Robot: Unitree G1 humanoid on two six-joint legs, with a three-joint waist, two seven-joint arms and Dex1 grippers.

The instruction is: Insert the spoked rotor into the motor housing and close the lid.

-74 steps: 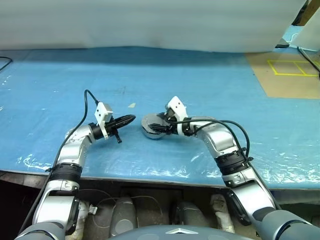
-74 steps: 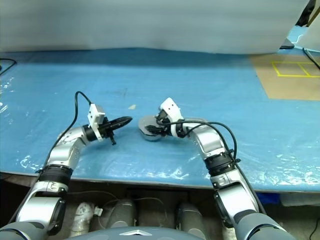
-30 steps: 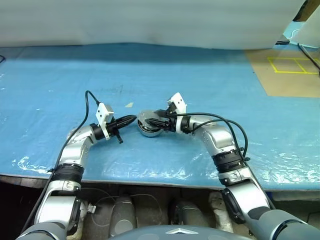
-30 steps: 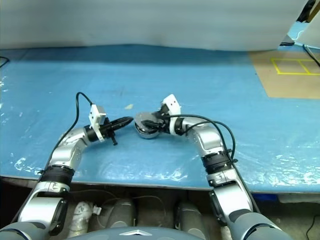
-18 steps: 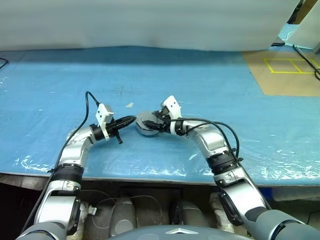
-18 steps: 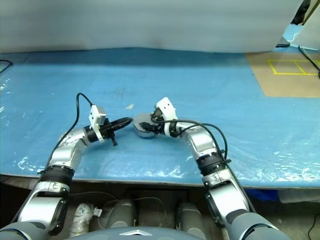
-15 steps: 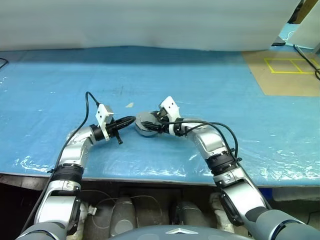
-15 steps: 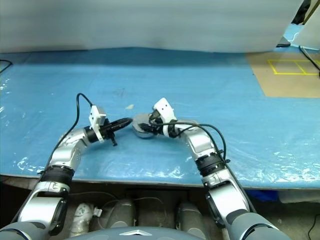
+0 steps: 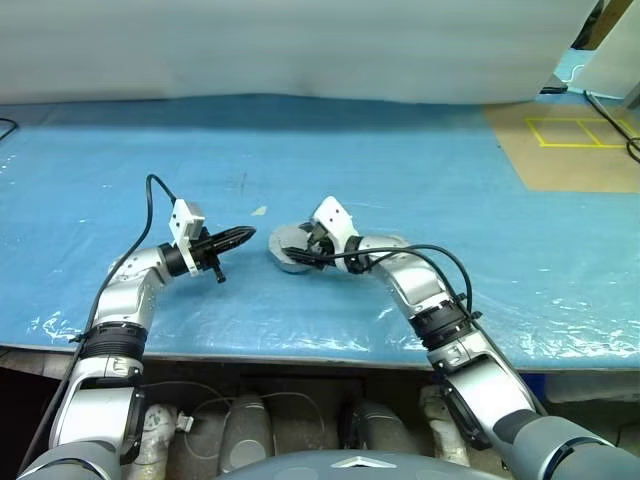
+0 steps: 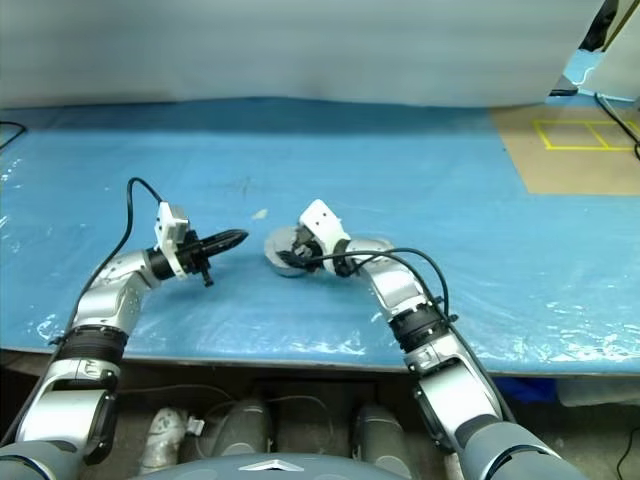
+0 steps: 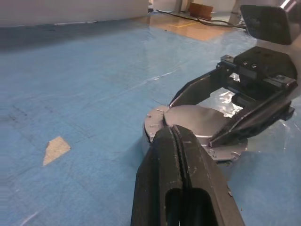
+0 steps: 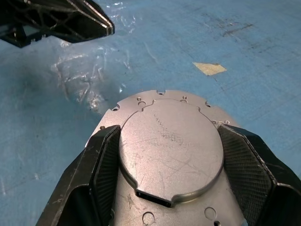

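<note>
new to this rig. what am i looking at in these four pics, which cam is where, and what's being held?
It is a two-armed humanoid robot at a table under a blue plastic sheet. Two pictures come from the stereo camera on its head, looking down over both arms. The other two come from cameras on each wrist, looking along that arm's black fingers.

On the sheet sits the motor housing, a round silver metal piece with a flat lid on top. The right gripper has its fingers on either side of it, against the sides. The left gripper is shut and empty, a little apart from the housing, pointing toward it. A small pale scrap lies beyond them.
</note>
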